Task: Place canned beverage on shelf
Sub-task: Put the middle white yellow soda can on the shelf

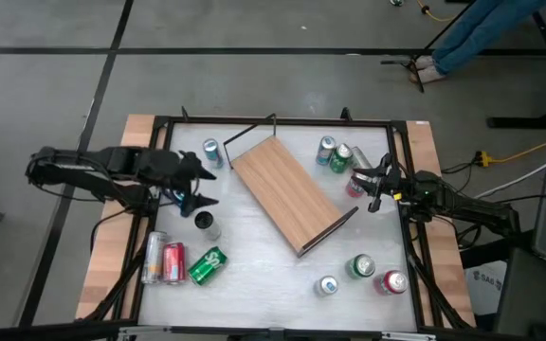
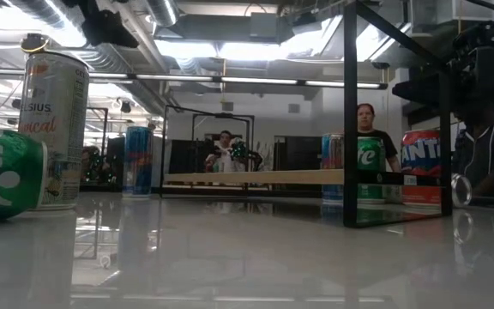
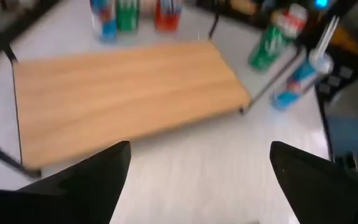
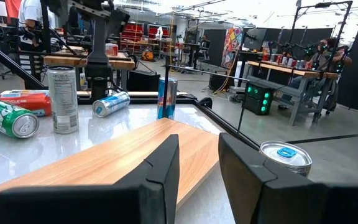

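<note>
Shelf (image 1: 292, 194): light wooden board with thin black rails at its ends, lying diagonally mid-counter, running from far-left to near-right. Nothing rests on it.

Left claw (image 1: 200, 183): over the white counter (image 1: 254, 275) just left of the shelf's far-left end, fingers (image 3: 86, 180) spread wide, holding nothing. Its wrist view looks across the bare board.

Right claw (image 1: 373, 185): at the right side of the counter, just right of the shelf. Fingers (image 4: 157, 180) parted by a narrow gap, nothing between them. A silver-topped can (image 4: 284, 158) stands just beside one finger; contact cannot be judged.

Cans, all on the counter:
- blue can (image 1: 211, 152) far-left of the shelf
- pale silver can (image 1: 204, 224) with a dark top upright near the left claw
- silver can (image 1: 154, 257), red can (image 1: 173, 262) and green can (image 1: 208, 265) lying together near-left
- cluster of four cans (image 1: 337, 156) far-right, close to the right claw
- three more upright cans (image 1: 360, 275) near-right

A person (image 2: 372, 137) is visible in the room beyond.
</note>
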You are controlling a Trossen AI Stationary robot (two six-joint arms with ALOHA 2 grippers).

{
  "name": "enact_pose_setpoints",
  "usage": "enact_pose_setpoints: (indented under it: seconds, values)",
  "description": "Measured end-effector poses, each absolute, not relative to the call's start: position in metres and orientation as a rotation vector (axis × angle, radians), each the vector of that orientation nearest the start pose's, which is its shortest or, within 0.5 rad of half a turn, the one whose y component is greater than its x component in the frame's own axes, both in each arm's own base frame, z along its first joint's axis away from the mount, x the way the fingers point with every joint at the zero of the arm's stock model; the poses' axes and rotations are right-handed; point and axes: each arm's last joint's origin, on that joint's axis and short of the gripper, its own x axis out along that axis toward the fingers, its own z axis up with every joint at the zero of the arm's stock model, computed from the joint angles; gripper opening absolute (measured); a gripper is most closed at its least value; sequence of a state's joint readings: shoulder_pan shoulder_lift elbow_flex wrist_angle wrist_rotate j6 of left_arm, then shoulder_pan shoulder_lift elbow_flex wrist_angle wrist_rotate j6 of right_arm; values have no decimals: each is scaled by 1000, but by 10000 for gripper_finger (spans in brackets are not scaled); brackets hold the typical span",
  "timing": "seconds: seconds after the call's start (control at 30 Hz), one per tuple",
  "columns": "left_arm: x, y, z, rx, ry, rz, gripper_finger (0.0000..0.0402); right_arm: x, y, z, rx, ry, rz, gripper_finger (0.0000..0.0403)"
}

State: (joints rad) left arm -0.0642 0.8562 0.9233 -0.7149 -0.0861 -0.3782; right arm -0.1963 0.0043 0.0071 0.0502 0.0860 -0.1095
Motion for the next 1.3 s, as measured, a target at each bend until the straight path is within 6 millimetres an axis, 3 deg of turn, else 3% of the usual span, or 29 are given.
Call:
enact_pose_setpoints:
  seconds: [0.2,0.5,0.77,1.3]
  values:
    - [176,-27,329,-281,795,98,380,95,-21,170,-112,-37,-285,104]
    - [183,-51,319,-198,966,79,380,95,-21,170,-112,-38,-285,104]
    - [182,-60,311,-209,1054,97,380,95,-21,170,-112,-37,-285,104]
    - [199,-69,286,-130,1223,142,380,95,-21,170,-112,-38,-285,104]
